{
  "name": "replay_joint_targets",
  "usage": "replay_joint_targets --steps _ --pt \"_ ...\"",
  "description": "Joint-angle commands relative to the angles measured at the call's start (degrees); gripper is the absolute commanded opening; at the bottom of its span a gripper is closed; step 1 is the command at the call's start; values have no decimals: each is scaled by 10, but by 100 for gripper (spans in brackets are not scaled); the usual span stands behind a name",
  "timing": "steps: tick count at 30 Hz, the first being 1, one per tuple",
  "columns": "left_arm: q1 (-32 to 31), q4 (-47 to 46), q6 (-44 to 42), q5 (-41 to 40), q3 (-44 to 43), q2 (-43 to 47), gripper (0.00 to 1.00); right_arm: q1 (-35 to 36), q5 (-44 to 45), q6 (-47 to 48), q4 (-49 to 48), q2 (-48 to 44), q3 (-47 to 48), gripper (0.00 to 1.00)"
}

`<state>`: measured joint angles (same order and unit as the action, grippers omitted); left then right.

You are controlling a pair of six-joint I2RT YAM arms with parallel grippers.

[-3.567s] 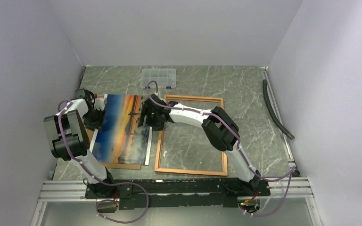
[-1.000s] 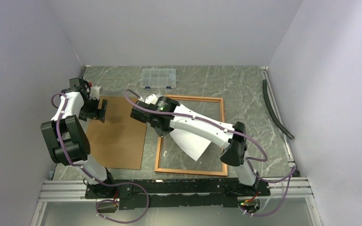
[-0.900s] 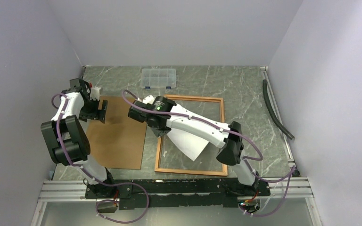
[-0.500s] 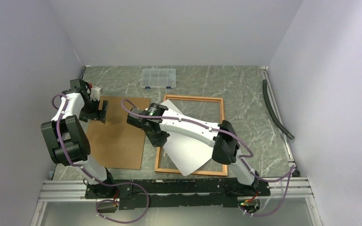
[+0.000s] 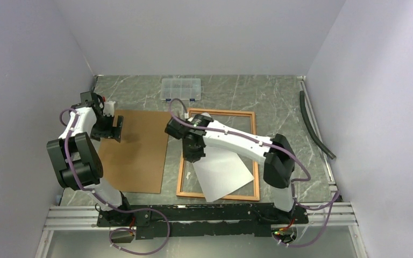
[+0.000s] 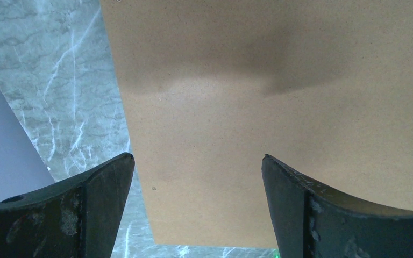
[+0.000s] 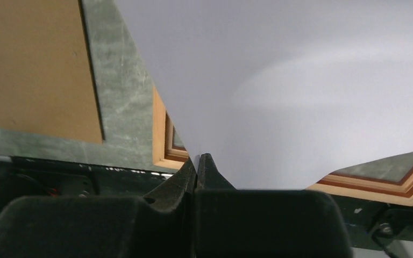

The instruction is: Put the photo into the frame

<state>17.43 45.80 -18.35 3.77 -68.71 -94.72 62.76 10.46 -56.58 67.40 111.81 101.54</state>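
Photo (image 5: 223, 172) lower, in tight right gripper (image 7: 196, 160)

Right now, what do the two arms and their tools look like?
The left arm and right arm both have white tube-like links and bulky black joint housings, with a purple cable looped along each. The left tool has dark, scuffed, wedge-shaped fingers; the right tool has matte black ones.

Frame (image 5: 231, 111): rectangular, narrow orange-wood border, clear centre showing the marble beneath. Lies flat on the desk (image 5: 279, 102).

Photo (image 5: 220, 174): large thin sheet, plain white back up, picture side hidden. Held skewed over the frame, one corner overhanging the near rail. One edge is pinched in the closed right pincer (image 5: 191, 156).
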Motion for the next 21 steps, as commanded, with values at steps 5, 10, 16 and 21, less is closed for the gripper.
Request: replay_joint_targets --steps 5,10,16,21 --pt "2 18 11 1 10 33 94 -25 24 -119 -54 -16 -27 0" --pt "3 18 8 -4 4 28 94 -26 49 -141 -60 -24 -39 0" --pt "17 12 -2 -7 0 21 94 -37 55 -160 -113 -48 -83 0" --pt "28 13 -6 7 -6 23 94 -41 45 -181 -94 -14 -63 0"
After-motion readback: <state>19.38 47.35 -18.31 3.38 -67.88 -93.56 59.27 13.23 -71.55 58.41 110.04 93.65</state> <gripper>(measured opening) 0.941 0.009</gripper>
